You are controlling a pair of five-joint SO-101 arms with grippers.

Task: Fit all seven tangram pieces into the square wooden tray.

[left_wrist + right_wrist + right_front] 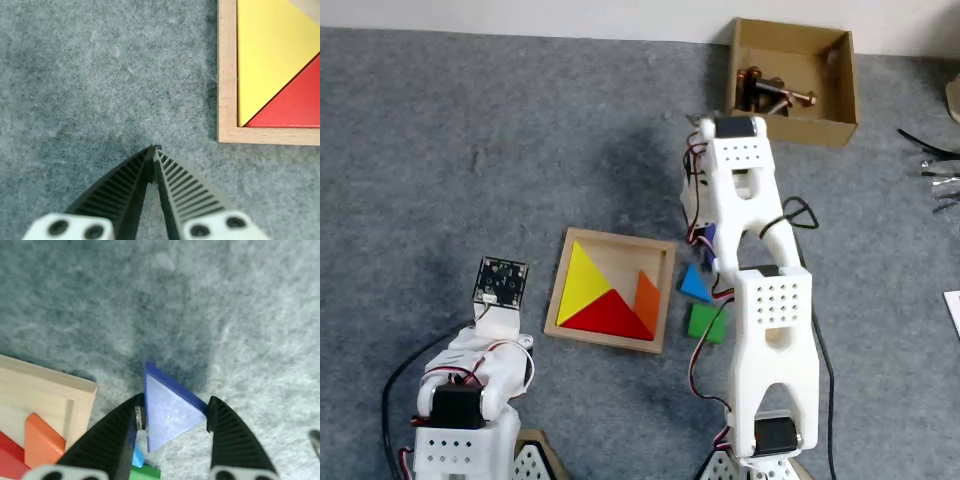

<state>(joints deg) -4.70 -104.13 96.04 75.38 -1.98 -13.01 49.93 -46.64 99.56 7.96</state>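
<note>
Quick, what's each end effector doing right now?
Left end effector: closed, empty.
Right end effector: holding the dark blue triangular tangram piece.

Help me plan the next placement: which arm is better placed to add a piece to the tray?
Right. The right hand grips the dark blue triangle beside a corner of the wooden tray; the left hand is shut, empty, over carpet at its other side.

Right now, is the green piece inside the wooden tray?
No, the green piece lies on the grey carpet outside the wooden tray, next to the light blue triangle.
</note>
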